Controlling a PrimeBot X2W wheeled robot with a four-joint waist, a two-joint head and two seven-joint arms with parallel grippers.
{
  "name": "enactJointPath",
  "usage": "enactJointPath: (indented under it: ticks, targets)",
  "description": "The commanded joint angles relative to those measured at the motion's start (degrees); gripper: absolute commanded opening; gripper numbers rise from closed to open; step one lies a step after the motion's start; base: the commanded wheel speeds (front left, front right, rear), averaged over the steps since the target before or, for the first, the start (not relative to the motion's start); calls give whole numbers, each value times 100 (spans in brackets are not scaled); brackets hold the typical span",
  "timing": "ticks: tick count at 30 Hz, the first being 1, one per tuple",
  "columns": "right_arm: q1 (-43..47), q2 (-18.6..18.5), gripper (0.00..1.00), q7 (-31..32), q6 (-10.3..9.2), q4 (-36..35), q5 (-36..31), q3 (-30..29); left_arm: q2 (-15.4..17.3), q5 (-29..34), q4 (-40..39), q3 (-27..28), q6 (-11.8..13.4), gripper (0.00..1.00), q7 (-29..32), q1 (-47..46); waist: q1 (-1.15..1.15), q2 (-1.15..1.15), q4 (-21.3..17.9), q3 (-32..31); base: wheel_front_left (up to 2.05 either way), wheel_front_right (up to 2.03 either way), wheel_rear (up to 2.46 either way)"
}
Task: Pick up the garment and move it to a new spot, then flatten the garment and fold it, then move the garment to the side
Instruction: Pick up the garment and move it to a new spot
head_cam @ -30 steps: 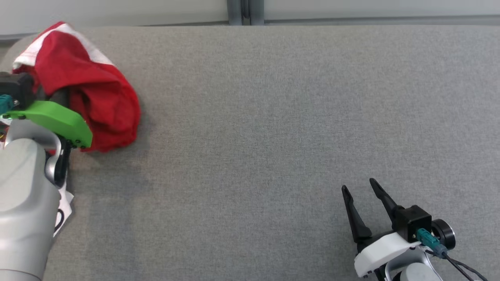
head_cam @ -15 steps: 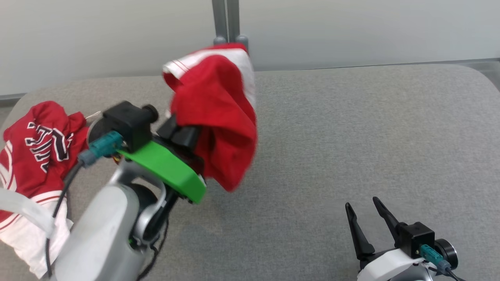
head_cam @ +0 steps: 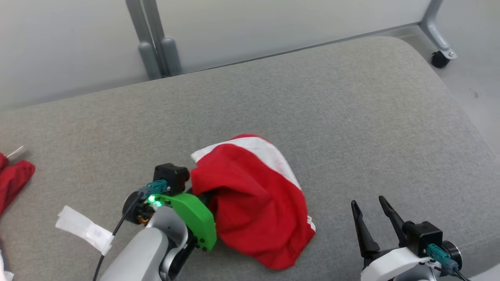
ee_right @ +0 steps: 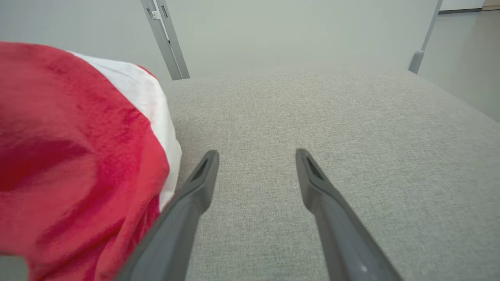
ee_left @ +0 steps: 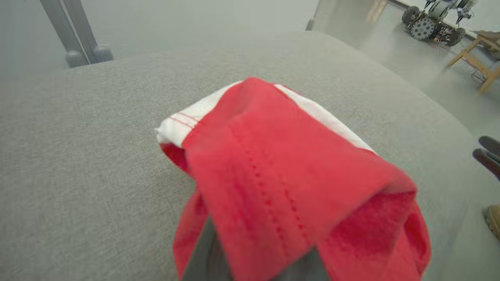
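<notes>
The red garment with a white band lies bunched on the grey padded table, near the front middle in the head view. My left gripper is shut on the garment at its left side, behind a green bracket, with its fingers buried in the cloth. In the left wrist view the garment drapes over those fingers. My right gripper stands open at the lower right, just right of the garment and apart from it. Between its fingers there is only bare table, with the garment to their left.
A second red garment lies at the table's left edge, with a white strip in front of it. Grey frame posts stand behind the table. The table's rounded right edge drops to the floor by a caster.
The head camera has swung to the right. My left gripper carried the garment from the table's far left, through the air, down onto the middle. The right gripper stayed open.
</notes>
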Motion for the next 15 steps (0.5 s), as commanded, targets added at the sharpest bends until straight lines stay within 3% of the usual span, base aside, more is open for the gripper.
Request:
enactJointPath:
  ticks: [1,5,6,7,8,15]
  targets:
    - [64,4,100,-18,0,-26,37,-8,47,89,330,15,-24,0,-129,-180,0,0,-307,184,0,0,0]
    - [83,3,100,-18,0,-25,41,-4,-82,304,1661,31,79,0,-711,-484,0,0,-322,203,0,0,0]
    - [85,3,100,-19,0,-12,25,-2,-166,296,1935,64,77,51,-887,-521,0,0,-309,188,0,0,0]
    - [80,3,100,-19,-1,-7,14,-9,-210,357,2094,47,67,91,-1063,-580,0,0,-288,171,0,0,0]
    - [71,2,100,-19,0,-11,-2,-20,-263,385,2269,44,52,100,-1243,-638,0,0,-259,147,0,0,0]
    - [180,1,100,-18,-1,-91,-201,-169,-438,589,2520,151,360,100,-1899,-522,0,0,94,-157,0,0,0]
